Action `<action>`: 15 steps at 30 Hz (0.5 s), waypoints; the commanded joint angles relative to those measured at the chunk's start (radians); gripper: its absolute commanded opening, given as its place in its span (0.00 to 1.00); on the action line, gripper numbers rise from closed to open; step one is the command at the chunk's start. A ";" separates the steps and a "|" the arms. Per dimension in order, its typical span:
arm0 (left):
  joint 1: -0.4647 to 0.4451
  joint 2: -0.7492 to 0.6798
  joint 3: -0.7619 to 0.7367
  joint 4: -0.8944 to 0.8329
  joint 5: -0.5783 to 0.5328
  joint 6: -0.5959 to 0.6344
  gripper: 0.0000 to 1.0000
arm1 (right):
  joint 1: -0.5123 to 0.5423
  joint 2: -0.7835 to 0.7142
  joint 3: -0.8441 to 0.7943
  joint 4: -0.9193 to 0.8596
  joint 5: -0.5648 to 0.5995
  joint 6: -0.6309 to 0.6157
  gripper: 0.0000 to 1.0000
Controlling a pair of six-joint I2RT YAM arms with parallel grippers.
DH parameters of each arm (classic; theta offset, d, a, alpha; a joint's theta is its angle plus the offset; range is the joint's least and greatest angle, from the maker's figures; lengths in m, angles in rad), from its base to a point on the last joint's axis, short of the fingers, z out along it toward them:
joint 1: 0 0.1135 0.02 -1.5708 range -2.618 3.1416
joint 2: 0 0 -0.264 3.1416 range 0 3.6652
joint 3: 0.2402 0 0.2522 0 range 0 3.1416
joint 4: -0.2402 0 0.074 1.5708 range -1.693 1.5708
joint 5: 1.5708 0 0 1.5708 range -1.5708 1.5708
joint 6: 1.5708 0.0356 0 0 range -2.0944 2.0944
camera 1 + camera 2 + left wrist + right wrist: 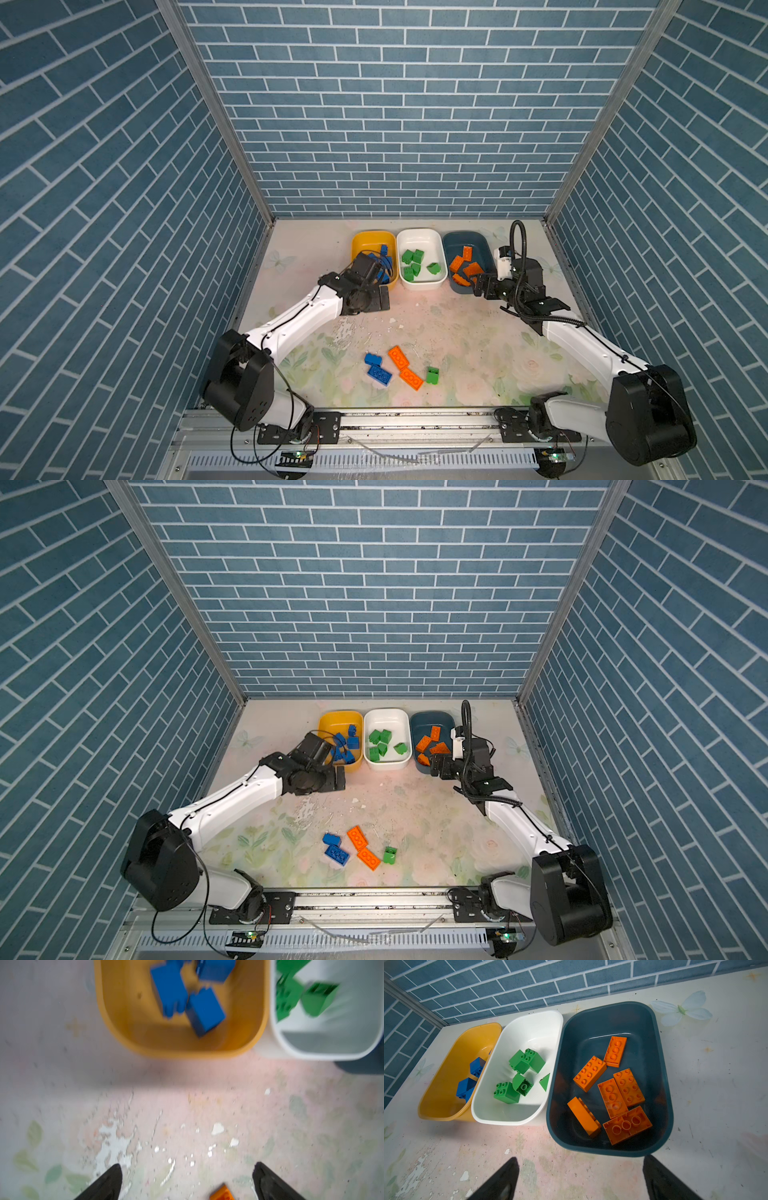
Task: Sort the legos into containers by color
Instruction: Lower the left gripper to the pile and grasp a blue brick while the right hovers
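- The left gripper (188, 1168) is spread wide with nothing in it, just on the near side of the yellow tub (374, 235). Its wrist view is smeared, so finer detail is lost.
- The right gripper (581, 1158) is also released and empty, at the near end of the teal tub (465, 236).
- Already sorted: blue bricks (347, 746) in the yellow tub on the left, green bricks (517, 1076) in the white tub (419, 232) in the middle, and orange bricks (612, 1088) in the teal tub on the right.
- Five legos lie loose on the near middle of the table (478, 353): a small blue block (372, 359) touching a longer blue block (379, 375), two flat orange plates (398, 357) (411, 379) that meet end to end, and a green block (432, 375) just right of them.
- Handling, as I judge it: the bricks are hard, light plastic that won't give, with smooth sides that can slip or pop out of a skewed pinch.
- The green block stands apart, so it is the easy pick — close on two opposite flat sides.
- The orange plates lie low, so take them across the short width by the long edges.
- The touching pairs leave little finger room, so a neighbour may get nudged.
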 commanded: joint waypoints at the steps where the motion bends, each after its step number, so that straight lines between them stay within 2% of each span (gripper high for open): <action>1: -0.021 -0.071 -0.128 -0.030 0.125 -0.221 0.95 | 0.004 0.025 0.040 0.050 -0.014 0.025 0.93; 4: -0.034 -0.119 -0.240 0.026 0.241 -0.340 0.90 | 0.004 0.046 0.053 0.055 -0.023 0.028 0.93; 6: -0.037 -0.124 -0.265 0.029 0.278 -0.372 0.85 | 0.004 0.057 0.063 0.052 -0.029 0.029 0.93; 15: -0.039 -0.054 -0.281 0.052 0.283 -0.410 0.64 | 0.010 0.055 0.047 0.069 -0.055 0.025 0.92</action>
